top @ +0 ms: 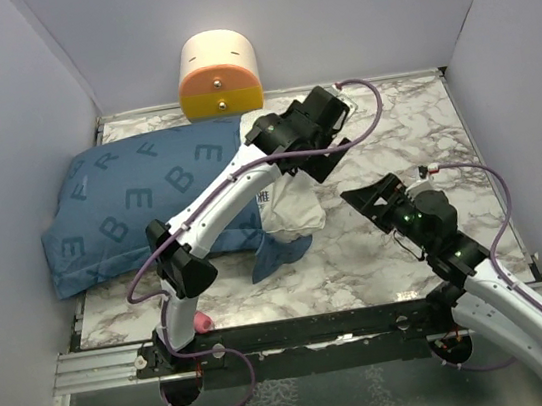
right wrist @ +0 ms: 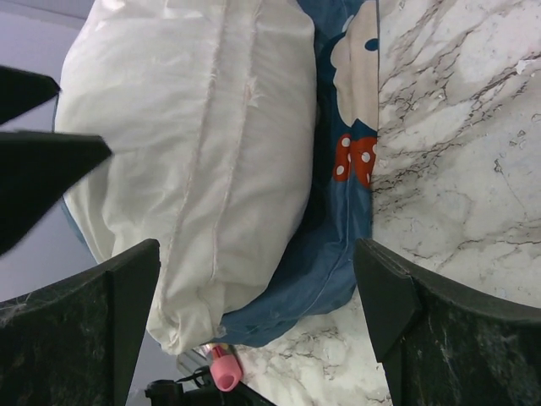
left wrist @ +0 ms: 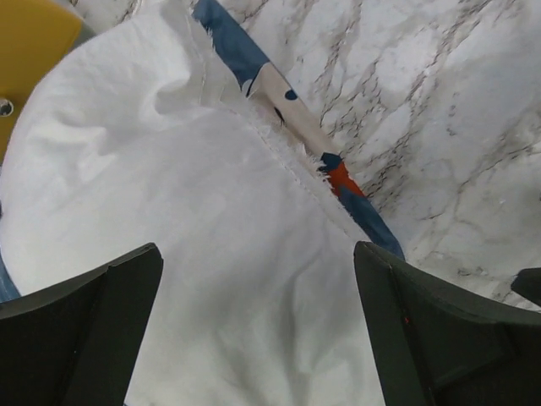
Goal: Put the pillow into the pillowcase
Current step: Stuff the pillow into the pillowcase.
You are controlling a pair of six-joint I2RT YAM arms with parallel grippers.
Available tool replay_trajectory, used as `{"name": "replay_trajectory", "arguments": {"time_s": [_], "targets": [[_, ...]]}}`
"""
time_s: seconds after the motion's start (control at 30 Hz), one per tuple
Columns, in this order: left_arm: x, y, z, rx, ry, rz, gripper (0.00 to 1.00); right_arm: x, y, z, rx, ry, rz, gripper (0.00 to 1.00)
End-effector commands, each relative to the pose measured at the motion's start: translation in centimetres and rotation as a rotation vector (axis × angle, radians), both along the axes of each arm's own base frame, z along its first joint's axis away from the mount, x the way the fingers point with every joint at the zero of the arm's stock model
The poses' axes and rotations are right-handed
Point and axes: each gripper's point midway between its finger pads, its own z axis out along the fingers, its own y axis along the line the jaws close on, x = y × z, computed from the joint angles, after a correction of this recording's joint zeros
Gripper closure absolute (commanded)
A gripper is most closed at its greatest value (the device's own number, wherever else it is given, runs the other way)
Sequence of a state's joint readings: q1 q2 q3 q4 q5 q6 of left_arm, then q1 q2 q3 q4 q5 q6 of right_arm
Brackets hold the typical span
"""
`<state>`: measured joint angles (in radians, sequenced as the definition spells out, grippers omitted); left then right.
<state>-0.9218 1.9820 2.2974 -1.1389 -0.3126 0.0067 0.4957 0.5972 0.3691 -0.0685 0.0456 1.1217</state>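
Left gripper [left wrist: 258, 279]: jaws stood spread wide, nothing clamped. They hung over the bare white end of the pillow [left wrist: 169, 220], one finger on each side of the view, not seen pinching the cloth.

Right gripper [right wrist: 258, 271]: jaws also wide apart and empty. It hovered off the cloth at 3 o'clock of the bundle in the top view, over the marble table [top: 414, 142].

Pillow: mostly inside the pillowcase [top: 130, 203], which lay on the table's 9 o'clock side, against the left wall. The white end stuck out of the mouth toward 3 o'clock. In the right wrist view the blue hem wrapped only the underside of that end, with the red dotted bow [right wrist: 355, 159] showing on the cloth beside the marble.

In the way:
- The left arm's white forearm [top: 219, 195] lay diagonally across the mouth of the case.
- A loose blue flap [top: 278, 252] trailed at 6 o'clock of the exposed end.
- A cream-and-orange cylinder [top: 219, 74] stood at 12 o'clock against the back wall, just beside the far edge of the case.
- A small pink object [top: 203, 322] sat at the near table edge by the left arm's base.
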Motion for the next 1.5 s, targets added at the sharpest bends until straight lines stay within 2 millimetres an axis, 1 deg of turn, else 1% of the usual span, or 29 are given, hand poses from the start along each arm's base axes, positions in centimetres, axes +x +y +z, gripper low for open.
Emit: {"name": "replay_trajectory", "arguments": {"time_s": [0.0, 0.1, 0.17, 0.23, 0.27, 0.3, 0.33, 0.4, 0.43, 0.47, 0.53, 0.6, 0.67, 0.7, 0.77, 0.8, 0.87, 0.93, 1.07, 1.17, 1.23, 1.27, 1.33, 1.4, 1.43, 1.47], "targets": [[0.7, 1.9, -3.3, 0.189, -0.039, 0.057, 0.01, 0.2, 0.0, -0.4, 0.039, 0.041, 0.005, 0.05], [0.6, 3.0, -6.1, 0.259, -0.031, 0.054, 0.01, 0.8, -0.3, -0.7, 0.019, 0.046, 0.012, 0.05], [0.6, 4.4, -8.2, 0.316, -0.013, 0.071, 0.01, 1.2, -0.4, -1.2, 0.016, 0.056, 0.017, 0.05], [0.8, 5.8, -9.3, 0.347, -0.004, 0.107, 0.05, 1.6, -0.3, -1.8, 0.018, 0.074, 0.026, 0.05], [0.9, 6.3, -9.2, 0.339, -0.004, 0.121, 0.07, 1.8, -0.2, -2.2, 0.015, 0.083, 0.034, 0.05], [1.1, 6.7, -9.1, 0.323, -0.006, 0.136, 0.13, 2.0, 0.0, -2.4, 0.012, 0.088, 0.045, 0.05], [1.4, 7.0, -8.8, 0.301, -0.013, 0.147, 0.3, 2.2, 0.2, -2.6, 0.004, 0.087, 0.06, 0.05], [2.1, 7.7, -7.6, 0.258, -0.035, 0.173, 0.82, 2.9, 1.0, -2.8, -0.022, 0.082, 0.106, 0.05], [2.3, 8.0, -6.8, 0.239, -0.051, 0.179, 0.9, 3.3, 1.6, -3.0, -0.037, 0.084, 0.14, 0.05], [2.5, 8.2, -5.6, 0.22, -0.071, 0.184, 0.93, 3.8, 2.3, -3.2, -0.053, 0.085, 0.176, 0.05], [2.7, 8.1, -2.1, 0.142, -0.127, 0.197, 0.97, 4.8, 3.5, -3.5, -0.082, 0.09, 0.245, 0.05], [2.5, 7.8, 2.2, 0.025, -0.186, 0.199, 1.0, 5.9, 4.5, -3.7, -0.095, 0.088, 0.291, 0.06], [1.9, 7.5, 5.8, -0.097, -0.225, 0.188, 1.0, 7.2, 5.1, -4.1, -0.109, 0.085, 0.308, 0.06], [1.3, 7.5, 7.7, -0.156, -0.245, 0.179, 1.0, 7.8, 5.3, -4.9, -0.117, 0.099, 0.312, 0.07], [0.5, 7.3, 9.6, -0.237, -0.253, 0.165, 1.0, 8.9, 6.2, -5.7, -0.115, 0.115, 0.343, 0.08], [0.3, 7.2, 10.1, -0.258, -0.25, 0.159, 1.0, 9.4, 6.8, -6.4, -0.111, 0.136, 0.371, 0.1], [-0.2, 7.2, 10.4, -0.285, -0.239, 0.158, 1.0, 10.2, 8.1, -7.0, -0.092, 0.156, 0.426, 0.12], [-0.5, 7.4, 10.0, -0.292, -0.228, 0.163, 1.0, 10.8, 9.2, -6.6, -0.077, 0.137, 0.46, 0.12], [-1.0, 7.6, 9.9, -0.335, -0.227, 0.177, 1.0, 11.8, 10.4, -5.6, -0.052, 0.107, 0.491, 0.12], [-1.6, 7.2, 9.9, -0.373, -0.213, 0.158, 1.0, 11.5, 11.8, -4.6, 0.022, 0.086, 0.552, 0.13], [-1.9, 6.7, 9.8, -0.402, -0.196, 0.136, 1.0, 10.9, 12.6, -4.6, 0.052, 0.095, 0.586, 0.18], [-2.1, 6.4, 9.7, -0.418, -0.189, 0.124, 1.0, 10.5, 12.8, -4.7, 0.069, 0.104, 0.597, 0.23], [-2.6, 6.0, 9.6, -0.449, -0.178, 0.099, 1.0, 9.8, 12.8, -4.9, 0.101, 0.107, 0.606, 0.44], [-3.3, 5.7, 9.6, -0.482, -0.169, 0.068, 1.0, 9.2, 12.5, -5.2, 0.099, 0.107, 0.603, 0.58], [-3.6, 5.4, 9.7, -0.506, -0.165, 0.048, 1.0, 9.0, 12.2, -5.5, 0.082, 0.108, 0.599, 0.63], [-4.1, 5.2, 10.1, -0.538, -0.162, 0.027, 1.0, 8.8, 12.0, -5.6, 0.064, 0.104, 0.597, 0.7]]}}
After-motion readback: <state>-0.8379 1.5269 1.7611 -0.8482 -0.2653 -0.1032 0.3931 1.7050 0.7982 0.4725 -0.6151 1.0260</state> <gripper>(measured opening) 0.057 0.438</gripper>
